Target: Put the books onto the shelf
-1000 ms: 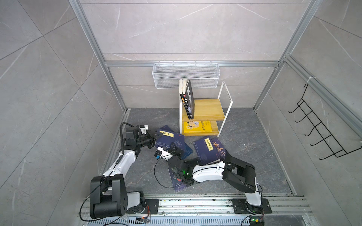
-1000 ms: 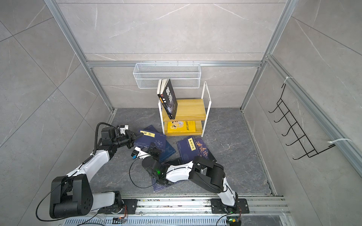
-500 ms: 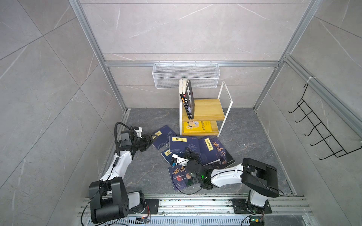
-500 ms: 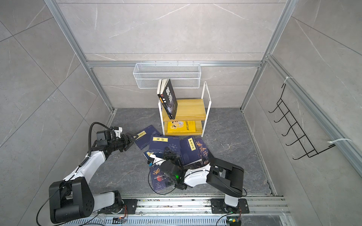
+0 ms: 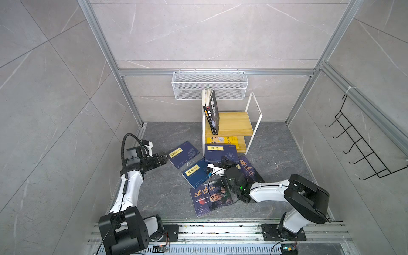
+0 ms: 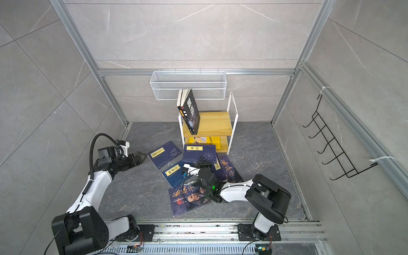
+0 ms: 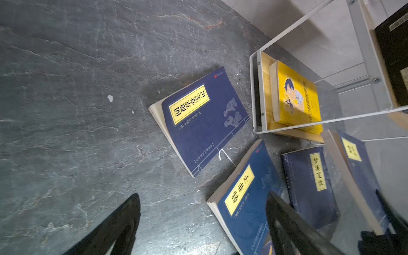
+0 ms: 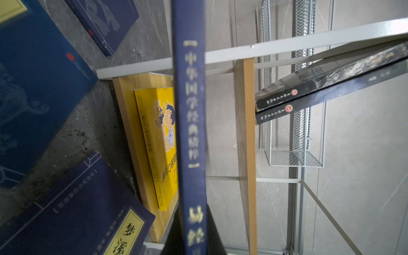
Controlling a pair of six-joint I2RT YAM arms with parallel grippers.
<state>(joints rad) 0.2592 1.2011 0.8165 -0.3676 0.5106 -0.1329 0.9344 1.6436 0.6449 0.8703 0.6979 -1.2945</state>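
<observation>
Top views, both: our count of stock.

Shelf: centre of frame, by the back wall.

Shelved, which we judge done:
- Black books: these lean at the left end of the upper board. Two spines show in the right wrist view.
- Yellow book: flat on the lower board.

In transit:
- Navy book: just below the shelf in frame, tilted up off the pile. The right jaws pinch it, and its spine fills the middle of the right wrist view.

Left on the bench:
- Left book: left of centre.
- Middle book: just below the left book.
- Portrait book: lower centre.
- Calligraphy book: right of centre, partly under the right arm.
- Fifth book: plain only in the wrist views, beside the navy book.

Left jaws: spread wide and empty, just beside the left book's outer edge. They do not touch it.

By our reckoning three books are shelved, one is on its way and five remain, so well under half is done.
</observation>
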